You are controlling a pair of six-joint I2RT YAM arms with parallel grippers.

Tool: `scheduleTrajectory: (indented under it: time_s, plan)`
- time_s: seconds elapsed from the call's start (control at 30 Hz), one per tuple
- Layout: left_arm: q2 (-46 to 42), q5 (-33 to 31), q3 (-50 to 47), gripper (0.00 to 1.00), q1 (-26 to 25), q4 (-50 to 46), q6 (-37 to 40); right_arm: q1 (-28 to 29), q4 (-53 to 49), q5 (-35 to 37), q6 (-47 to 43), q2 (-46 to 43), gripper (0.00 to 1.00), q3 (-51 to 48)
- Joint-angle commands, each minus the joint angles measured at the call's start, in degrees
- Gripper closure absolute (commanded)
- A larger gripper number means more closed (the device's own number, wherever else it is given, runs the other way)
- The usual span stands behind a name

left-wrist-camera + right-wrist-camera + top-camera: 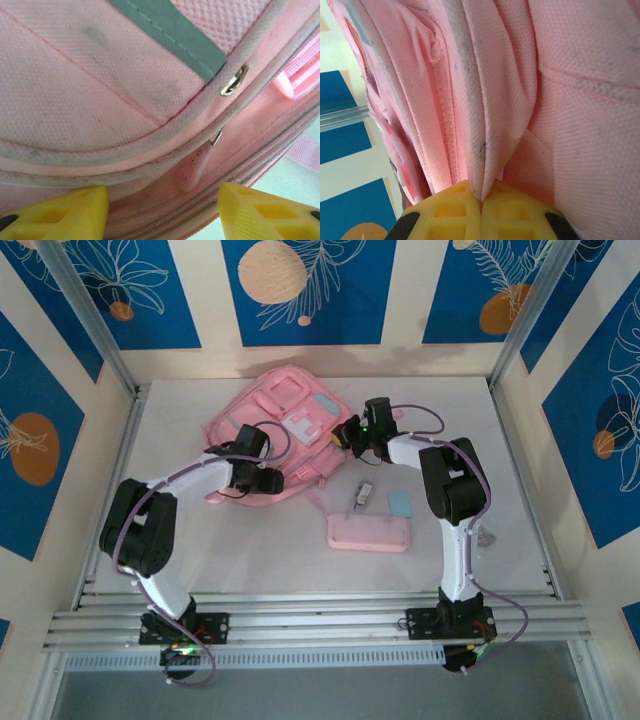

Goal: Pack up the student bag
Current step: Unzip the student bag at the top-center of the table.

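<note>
Right gripper (481, 200) clamps a fabric fold of the student bag (275, 400). Left gripper (162, 212) stands spread wide, fingers (65, 212) flanking a zip pull (197, 165), grasping nothing. Bag lies on the table's (250, 560) far half, between both grippers.

Surface finishes: student bag (285, 430) and tooling.
I read the student bag as matt woven pink cloth, grey-scuffed along its piping, with a smoother blue-grey trim strip (172, 32); its zip ring (234, 82) is glossy metal, its buckle (295, 80) glossy pink plastic. Fingers (65, 212) of the left gripper (162, 217) and right gripper (481, 212) are matt yellow plastic. The table (250, 550) is matt white, the pencil case (368, 532) smooth pink.
</note>
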Motion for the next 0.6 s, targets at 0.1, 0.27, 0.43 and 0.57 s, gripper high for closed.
scheduleTrajectory:
  time_s: [0.1,0.27,0.43,0.57]
  plan:
    - [5.22,2.55,1.79,0.44,-2.35,4.63,-3.78,-0.09,2.46,-0.38,0.62,-0.21,1.0,-0.26]
    - [9.93,-3.0,5.96,0.54,-5.32,3.28,-6.37,0.77,3.83,-0.88,2.98,-0.02,1.0,-1.88]
    - [6.8,-8.43,1.95,0.53,-7.11,9.75,-11.3,1.59,10.04,1.98,11.02,-2.62,1.0,-10.38]
    - [8.19,-11.98,2.52,0.49,-7.85,12.47,-12.95,3.1,14.43,4.33,16.56,-4.01,1.0,-15.53]
